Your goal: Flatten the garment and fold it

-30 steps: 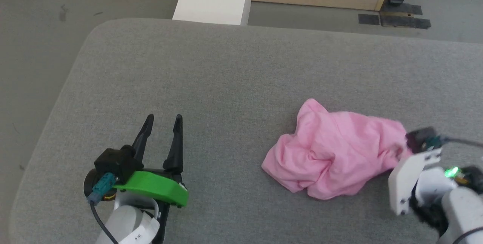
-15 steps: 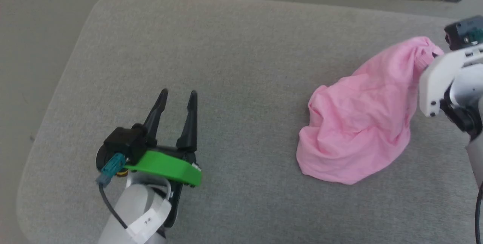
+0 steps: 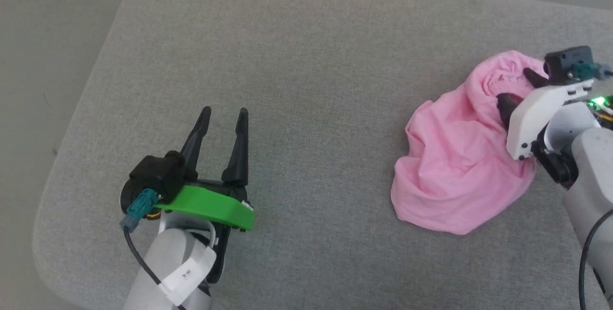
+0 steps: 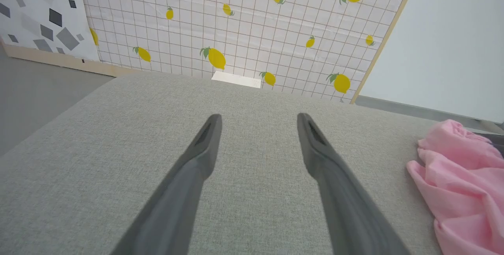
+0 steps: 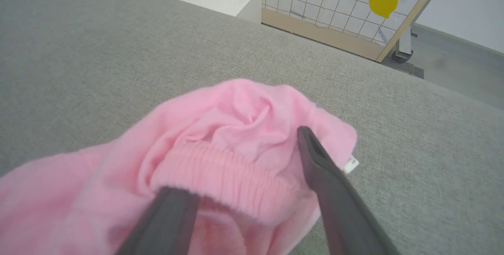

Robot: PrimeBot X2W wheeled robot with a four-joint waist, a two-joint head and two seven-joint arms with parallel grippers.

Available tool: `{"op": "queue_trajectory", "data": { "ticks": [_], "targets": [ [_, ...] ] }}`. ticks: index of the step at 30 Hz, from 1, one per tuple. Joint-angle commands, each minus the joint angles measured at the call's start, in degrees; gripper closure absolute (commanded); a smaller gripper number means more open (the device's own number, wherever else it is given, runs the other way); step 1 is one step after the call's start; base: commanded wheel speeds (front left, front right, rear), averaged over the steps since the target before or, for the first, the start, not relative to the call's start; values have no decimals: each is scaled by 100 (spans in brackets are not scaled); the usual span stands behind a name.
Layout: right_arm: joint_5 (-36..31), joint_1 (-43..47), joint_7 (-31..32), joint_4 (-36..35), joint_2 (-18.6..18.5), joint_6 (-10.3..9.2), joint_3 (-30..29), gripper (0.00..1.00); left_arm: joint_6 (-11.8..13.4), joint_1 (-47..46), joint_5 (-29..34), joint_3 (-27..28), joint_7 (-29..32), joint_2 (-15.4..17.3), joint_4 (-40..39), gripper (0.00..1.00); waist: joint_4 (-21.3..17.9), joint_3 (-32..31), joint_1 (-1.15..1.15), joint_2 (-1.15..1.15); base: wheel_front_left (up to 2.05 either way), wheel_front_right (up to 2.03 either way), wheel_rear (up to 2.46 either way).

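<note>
**Item: the garment** (image 3: pixel 455 171). Light pink thin cloth, lying bunched and creased on the right part of the grey upholstered surface (image 3: pixel 306 61). Its gathered elastic waistband (image 5: pixel 224 172) is turned up at the far right end. No part is spread flat and no fold is made.

**Right gripper** (image 3: pixel 513 86). It sits at the waistband with its fingers spread. The ribbed band lies across the gap between them and is not pinched, so the cloth is released.

**Left gripper** (image 3: pixel 224 110). It is spread wide and empty, raised over bare upholstery and well apart from the garment.

**Step in hand.** This looks like the flattening stage, at its beginning. The next move probably calls for a fresh pinch on the waistband edge. The left gripper would need to cross over to a second edge so the cloth can be drawn out.

**Writing.**
- A small white tag (image 5: pixel 351 164) sits at the garment's edge, too small to read.
- A white band (image 3: pixel 184 279) on the left forearm carries characters that are not legible.
- Lettering above the lemon-print panel (image 4: pixel 236 30) is cut by the frame and appears to end in "RANT".
</note>
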Motion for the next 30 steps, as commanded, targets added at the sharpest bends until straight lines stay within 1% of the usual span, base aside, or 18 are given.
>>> {"op": "queue_trajectory", "data": {
  "ticks": [1,3,6,9,11,14,17,22,25,30],
  "targets": [
    [98,149,-197,23,24,-9,-35,0,-34,79,111,45,-27,-15,33,0,-220,-269,-1,44,0,0,0],
    [234,298,-465,-26,36,-9,-121,0,-34,166,145,98,-27,-12,51,0,-317,-398,-1,44,0,0,0],
    [395,567,-656,-181,-1,-9,-227,0,-31,306,180,164,-27,-8,69,0,-450,-586,-1,44,0,0,0],
    [554,832,-610,-432,-92,-9,-366,0,-30,416,197,200,-27,-9,73,0,-531,-724,-1,44,0,0,0],
    [648,1007,-436,-650,-170,-9,-412,0,-29,474,199,218,-27,-12,73,0,-569,-806,-1,44,0,0,0],
    [819,1253,99,-1050,-317,-9,-341,0,-31,549,197,222,-27,-18,66,0,-595,-881,-1,44,0,0,0],
    [1021,1408,843,-1487,-482,-9,-127,0,-32,582,196,203,-27,-26,54,0,-582,-888,-1,44,0,0,0],
    [1321,1425,1808,-2069,-664,-9,170,0,-45,538,188,143,-27,-40,44,0,-484,-751,-1,44,0,0,0],
    [1360,1310,2195,-2179,-709,-9,285,0,-56,483,176,115,-27,-49,40,0,-417,-613,-1,44,0,0,0],
    [1531,1148,2663,-2035,-698,-9,564,0,-73,383,148,70,-27,-67,44,0,-299,-397,-1,44,0,0,0]
  ]
}}
